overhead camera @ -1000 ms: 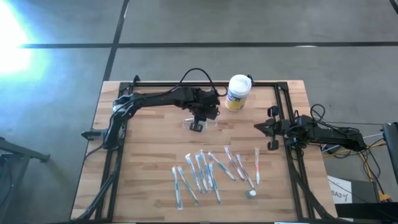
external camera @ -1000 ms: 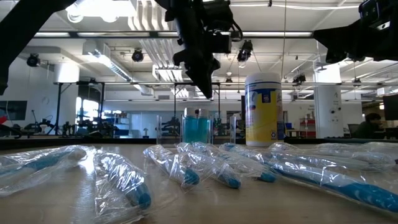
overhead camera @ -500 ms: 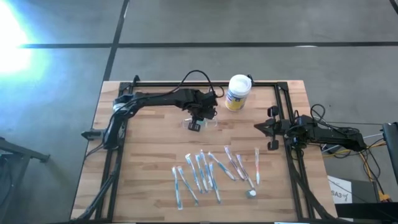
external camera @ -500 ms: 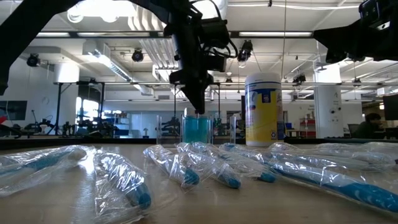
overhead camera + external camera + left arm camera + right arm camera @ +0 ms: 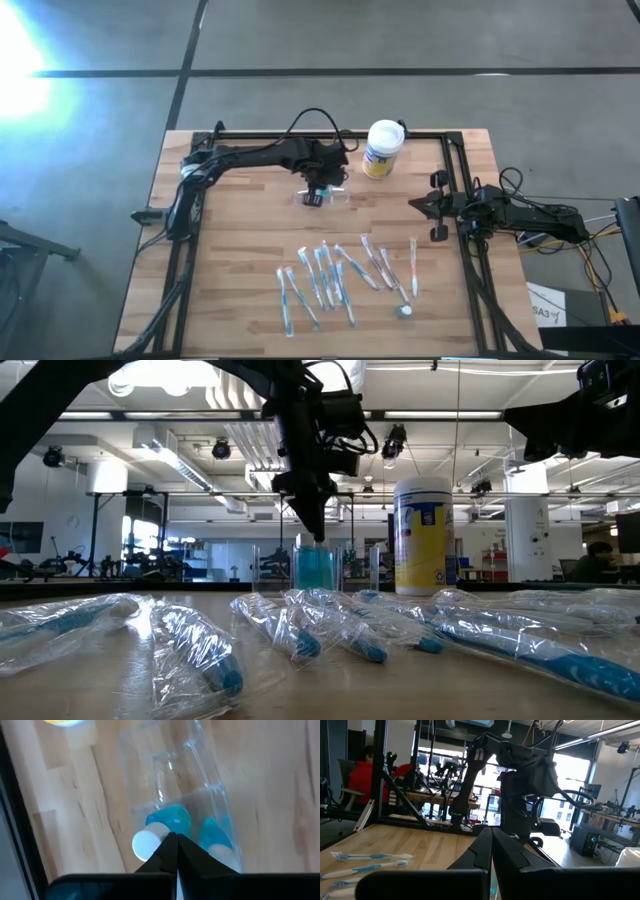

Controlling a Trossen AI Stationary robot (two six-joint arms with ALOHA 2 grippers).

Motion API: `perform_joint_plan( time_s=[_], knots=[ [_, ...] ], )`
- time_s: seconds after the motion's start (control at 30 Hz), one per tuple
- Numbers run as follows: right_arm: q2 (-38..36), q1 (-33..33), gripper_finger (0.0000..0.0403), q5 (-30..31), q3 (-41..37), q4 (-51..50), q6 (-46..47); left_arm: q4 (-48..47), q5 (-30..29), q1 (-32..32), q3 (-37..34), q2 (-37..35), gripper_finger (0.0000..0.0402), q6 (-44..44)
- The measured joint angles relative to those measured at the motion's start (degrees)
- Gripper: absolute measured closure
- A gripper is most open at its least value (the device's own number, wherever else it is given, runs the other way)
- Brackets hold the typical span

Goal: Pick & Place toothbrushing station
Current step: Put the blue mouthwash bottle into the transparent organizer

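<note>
Left gripper (image 5: 313, 199) now lower than a second ago, closed tips right over toothbrushing station (image 5: 326, 197) at table's far middle, holding nothing; no grasp possible until fingers open. Right gripper (image 5: 414, 205) closed, empty, parked at right edge.

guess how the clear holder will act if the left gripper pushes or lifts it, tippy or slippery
The holder looks like thin, stiff clear plastic, so probably light and apt to slide on the smooth table when nudged. Its glossy walls may be slippery for the shut left gripper right over it. The blue pieces sit in the middle, so it might stay level when lifted.
</note>
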Motion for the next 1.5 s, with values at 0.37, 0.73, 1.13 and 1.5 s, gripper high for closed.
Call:
perform_joint_plan(
  time_s=[0.37, 0.73, 1.13, 1.5],
  knots=[
    [0.0, 0.0, 0.0394, 0.0, 0.0, -0.02, -0.1, -2.29, 1.04, -0.17, 0.08, -1.34, 0.0399, -0.1],
    [-0.04, -0.02, 0.0394, 0.0, 0.02, -0.13, 0.11, -4.37, 14.79, -0.66, -2.2, -12.72, 0.0399, -1.34],
    [0.07, -0.01, 0.0394, -0.02, 0.02, -0.2, 0.26, 27.09, 19.35, -1.58, -38.75, -51.97, 0.0398, -21.84],
    [0.01, -0.01, 0.0394, 0.54, 0.02, 0.28, 0.01, 55.15, 19.26, -2.62, -70.65, -80.03, 0.0398, -31.46]
  ],
)
